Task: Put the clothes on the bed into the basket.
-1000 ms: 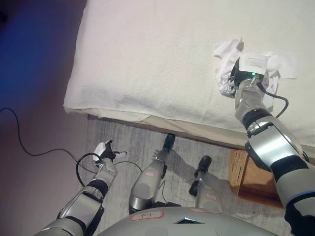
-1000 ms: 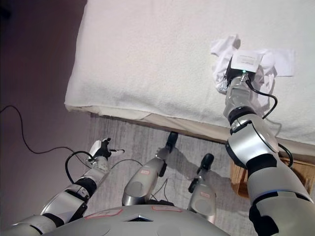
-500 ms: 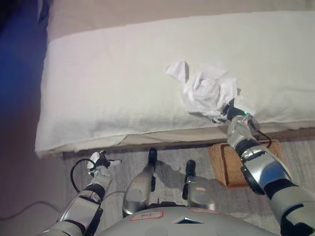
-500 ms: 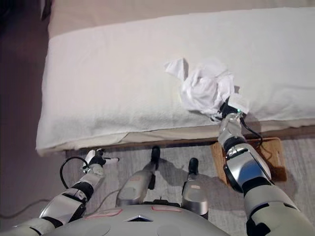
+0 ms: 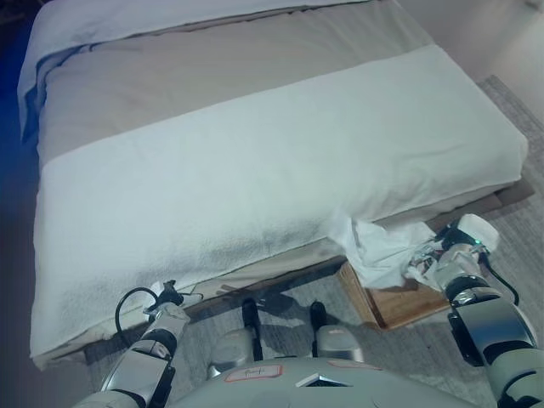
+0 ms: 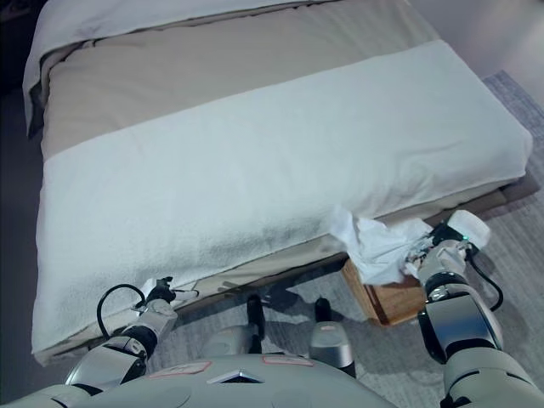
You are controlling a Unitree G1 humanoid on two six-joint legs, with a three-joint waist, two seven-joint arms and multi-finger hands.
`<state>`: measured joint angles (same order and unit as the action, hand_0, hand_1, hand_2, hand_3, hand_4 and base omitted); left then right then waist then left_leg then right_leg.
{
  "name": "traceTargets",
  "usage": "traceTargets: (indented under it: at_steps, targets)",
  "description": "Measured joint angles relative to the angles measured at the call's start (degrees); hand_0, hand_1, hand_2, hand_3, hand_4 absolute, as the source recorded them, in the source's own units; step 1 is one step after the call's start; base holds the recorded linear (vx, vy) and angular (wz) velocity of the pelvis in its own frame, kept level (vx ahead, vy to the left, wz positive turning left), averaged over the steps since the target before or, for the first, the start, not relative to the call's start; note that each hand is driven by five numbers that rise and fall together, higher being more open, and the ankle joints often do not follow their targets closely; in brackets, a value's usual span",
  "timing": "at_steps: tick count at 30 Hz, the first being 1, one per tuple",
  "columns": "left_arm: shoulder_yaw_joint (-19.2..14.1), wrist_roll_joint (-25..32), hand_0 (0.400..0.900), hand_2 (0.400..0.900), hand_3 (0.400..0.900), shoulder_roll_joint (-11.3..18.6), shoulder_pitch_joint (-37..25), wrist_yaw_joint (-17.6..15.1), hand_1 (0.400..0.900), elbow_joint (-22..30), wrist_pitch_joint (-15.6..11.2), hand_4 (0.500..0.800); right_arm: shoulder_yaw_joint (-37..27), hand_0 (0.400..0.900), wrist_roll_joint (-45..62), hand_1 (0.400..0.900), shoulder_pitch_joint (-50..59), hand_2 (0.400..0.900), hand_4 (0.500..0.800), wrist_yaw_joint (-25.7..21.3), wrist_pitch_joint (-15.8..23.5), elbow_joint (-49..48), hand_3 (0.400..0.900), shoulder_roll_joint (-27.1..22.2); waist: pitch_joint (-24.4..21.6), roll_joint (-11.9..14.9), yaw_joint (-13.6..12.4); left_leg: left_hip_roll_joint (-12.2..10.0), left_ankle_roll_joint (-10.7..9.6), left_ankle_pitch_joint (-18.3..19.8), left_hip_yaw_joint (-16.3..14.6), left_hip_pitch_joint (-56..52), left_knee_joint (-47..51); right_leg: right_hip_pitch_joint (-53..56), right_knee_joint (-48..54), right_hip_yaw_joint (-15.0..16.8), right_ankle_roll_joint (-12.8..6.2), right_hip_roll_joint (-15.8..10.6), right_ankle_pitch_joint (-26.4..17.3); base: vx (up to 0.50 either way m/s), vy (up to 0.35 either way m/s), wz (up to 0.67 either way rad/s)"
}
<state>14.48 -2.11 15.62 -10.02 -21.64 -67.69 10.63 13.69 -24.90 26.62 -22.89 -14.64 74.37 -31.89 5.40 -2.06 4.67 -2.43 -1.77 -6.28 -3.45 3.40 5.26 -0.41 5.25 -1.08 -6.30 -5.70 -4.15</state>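
A white garment (image 5: 381, 247) hangs crumpled off the bed's near edge, right over the brown wicker basket (image 5: 387, 303) on the floor. My right hand (image 5: 427, 258) is shut on the garment's right end and holds it above the basket's rim; it also shows in the right eye view (image 6: 418, 252). The bed (image 5: 255, 161) has a white towel-like cover over a beige sheet and I see no other loose clothes on it. My left hand (image 5: 167, 298) hangs low by the bed's front edge at lower left, fingers relaxed and empty.
The basket stands against the bed frame. A grey rug (image 5: 520, 119) covers the floor to the right of the bed. White bedding (image 5: 102, 21) lies bunched at the bed's far end.
My right hand has dragged the white garment from the bed top, over the near edge, to above the basket. The view has shifted widely and now takes in most of the bed. The left hand stays low.
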Motion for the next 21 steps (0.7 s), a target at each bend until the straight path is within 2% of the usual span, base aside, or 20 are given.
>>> traceTargets:
  at_steps: [5,9,11,12,21]
  targets:
    - [0.0,0.0,0.900,0.900,0.900,-0.2,0.5,0.4,0.900,0.0,0.4,0.800,-1.8,0.400,1.3,0.400,-2.4,0.400,0.500,0.0,-0.2,2.2,0.400,-3.1,-1.3,-1.8,-0.1,-0.7,-0.4,0.4,-0.4,-0.4,0.0,0.2,0.0,0.5,0.58,0.7,0.4,0.00,-0.037,0.00]
    - [-0.1,0.0,0.900,0.900,0.900,-0.2,1.3,0.5,0.900,-0.1,0.6,0.800,-1.8,0.400,1.9,0.400,-3.9,0.400,0.500,0.0,-0.2,2.2,0.400,-3.8,-1.9,-2.7,0.0,-1.4,-0.6,0.6,-0.4,-0.5,0.0,0.2,0.0,0.5,0.79,1.2,0.4,0.00,-0.033,0.02]
    - [-0.1,0.0,0.900,0.900,0.900,-0.4,1.8,0.5,0.900,-0.1,0.7,0.800,-1.8,0.675,1.9,0.675,-4.1,0.675,0.665,0.0,-0.1,2.2,0.675,-3.8,-2.2,-3.0,-0.1,-1.6,-0.6,0.6,-0.4,-0.5,0.0,0.2,0.0,0.4,0.92,1.6,0.5,0.00,-0.033,0.03]
    - [-0.1,0.0,0.900,0.900,0.900,-0.5,1.9,0.5,0.900,-0.1,0.7,0.800,-1.7,0.900,1.9,0.900,-4.1,0.900,0.800,0.0,-0.1,2.2,0.900,-3.8,-2.2,-3.1,-0.1,-1.7,-0.6,0.6,-0.3,-0.5,0.0,0.2,0.0,0.4,0.93,1.7,0.5,0.00,-0.025,0.05]
    - [-0.1,0.0,0.900,0.900,0.900,-0.6,1.8,0.6,0.900,-0.1,0.7,0.800,-1.5,0.900,2.7,0.900,-3.8,0.900,0.800,0.9,0.4,3.2,0.900,-2.9,-2.2,-3.1,-0.2,-1.8,-0.8,0.2,0.7,-0.6,0.0,1.0,0.0,-1.0,1.15,2.0,0.5,0.00,-0.024,0.07]
